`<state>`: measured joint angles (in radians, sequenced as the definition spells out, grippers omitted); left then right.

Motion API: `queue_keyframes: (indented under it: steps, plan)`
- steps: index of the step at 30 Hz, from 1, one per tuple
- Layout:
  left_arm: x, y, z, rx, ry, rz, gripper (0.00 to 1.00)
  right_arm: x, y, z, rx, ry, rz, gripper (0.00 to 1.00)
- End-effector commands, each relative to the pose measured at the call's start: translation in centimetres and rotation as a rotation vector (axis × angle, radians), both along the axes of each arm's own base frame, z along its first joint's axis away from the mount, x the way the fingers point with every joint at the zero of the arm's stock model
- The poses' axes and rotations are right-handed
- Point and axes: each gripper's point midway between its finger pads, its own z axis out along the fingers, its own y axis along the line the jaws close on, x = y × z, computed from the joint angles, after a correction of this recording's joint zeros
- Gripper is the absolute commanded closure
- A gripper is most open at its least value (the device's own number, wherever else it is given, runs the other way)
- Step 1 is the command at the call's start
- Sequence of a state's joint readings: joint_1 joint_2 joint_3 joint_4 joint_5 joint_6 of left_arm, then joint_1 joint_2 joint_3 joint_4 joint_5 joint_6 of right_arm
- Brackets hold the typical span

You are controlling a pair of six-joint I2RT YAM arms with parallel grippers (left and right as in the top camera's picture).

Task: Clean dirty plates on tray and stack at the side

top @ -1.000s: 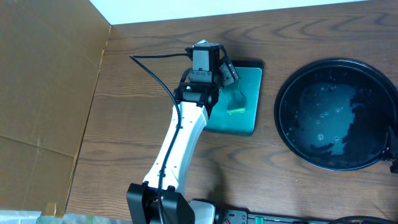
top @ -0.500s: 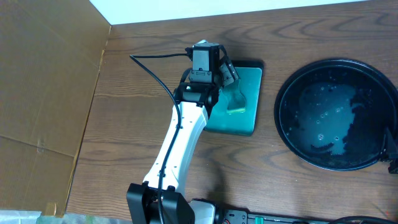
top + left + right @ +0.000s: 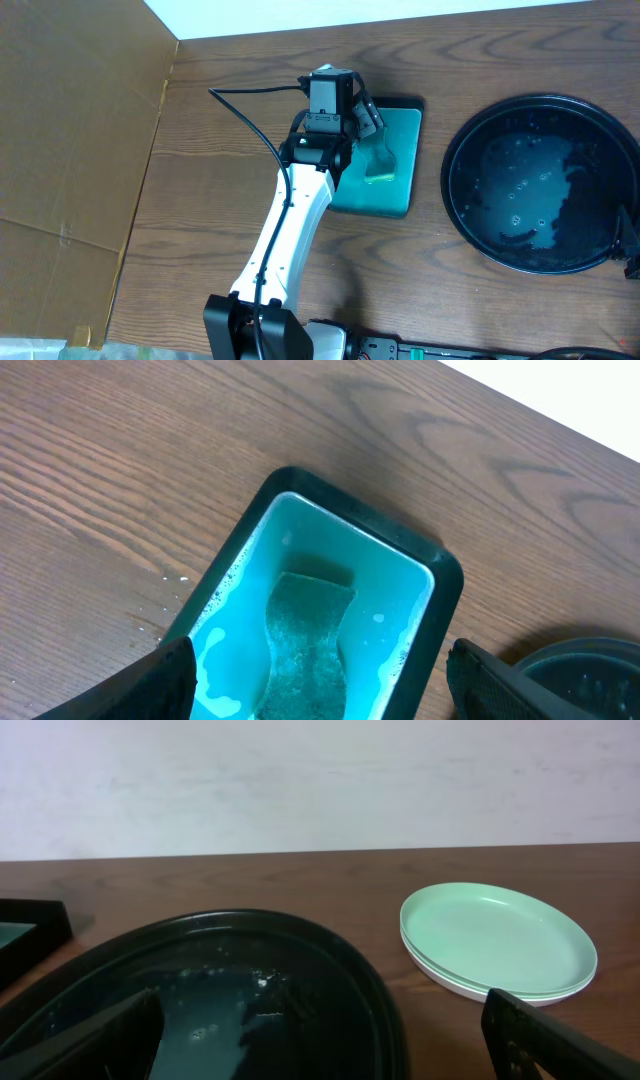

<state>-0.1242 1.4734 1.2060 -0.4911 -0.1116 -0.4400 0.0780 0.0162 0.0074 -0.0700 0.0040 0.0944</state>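
Observation:
The round black tray (image 3: 452,200) sits at the right, wet, with no plates on it. It fills the lower left of the right wrist view (image 3: 372,988). A stack of pale round plates (image 3: 495,935) stands on the table to the right of the tray, out of the overhead view; no smear shows on the top one. My left gripper (image 3: 366,116) (image 3: 320,685) is open above the teal rectangular tray, its fingers either side of a sponge. My right gripper (image 3: 320,1040) is open and empty at the black tray's near edge, just visible at the overhead's right edge (image 3: 630,245).
The small teal tray (image 3: 405,150) (image 3: 440,575) with a black rim holds soapy water and a green sponge (image 3: 380,165) (image 3: 305,635). A cardboard panel (image 3: 70,150) covers the left side. A white wall (image 3: 320,780) runs behind the table.

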Motion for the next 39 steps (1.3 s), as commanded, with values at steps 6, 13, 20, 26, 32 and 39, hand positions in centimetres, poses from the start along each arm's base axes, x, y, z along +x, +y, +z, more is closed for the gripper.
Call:
queue_keyframes:
  steps: [6,13,20,26,32,39]
  plan:
    - [-0.7,0.6,-0.7,0.026,0.052,0.009,0.2,0.0,0.0,0.0,-0.014,-0.006,0.0,0.01]
    - [-4.2,0.5,-3.1,0.028,0.228,-0.023,0.2,-0.1,0.0,0.1,-0.014,-0.006,0.0,0.01]
    - [-5.9,-2.2,-3.2,0.126,0.233,-0.44,0.19,-0.1,0.0,0.1,-0.014,-0.006,0.0,0.01]
    - [-10.8,-1.5,-2.9,0.157,0.13,-0.451,0.19,-0.1,0.0,0.1,-0.014,-0.006,0.0,0.01]
    - [-14.5,-0.1,-2.8,0.186,-0.112,-0.396,0.19,-0.1,0.0,0.1,-0.014,-0.006,0.0,0.01]
    - [-17.4,0.3,-2.9,0.212,-0.321,-0.365,0.19,-0.1,0.0,0.1,-0.014,-0.006,0.0,0.01]
